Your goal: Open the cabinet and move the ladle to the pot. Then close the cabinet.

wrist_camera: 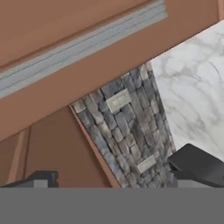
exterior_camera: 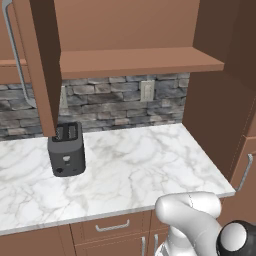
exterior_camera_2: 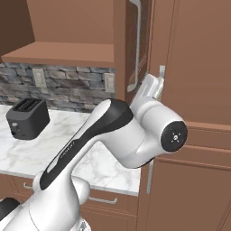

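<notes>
Hand view has the hand (wrist_camera: 109, 181) spread wide and empty, its dark tips well apart, looking along the underside of the cabinet (wrist_camera: 65, 26). Right base view puts it just beside the long silver bar handle (exterior_camera_2: 135, 49) of the cabinet door, which stands swung out, so the opening step looks done. Closing the cabinet would come next, calling for a push on the open door. Beyond lie the glossy veined marble worktop (exterior_camera: 140, 165), a boxy matt-black toaster (exterior_camera: 66, 150) and a rough grey stone backsplash (exterior_camera: 115, 102)
</notes>
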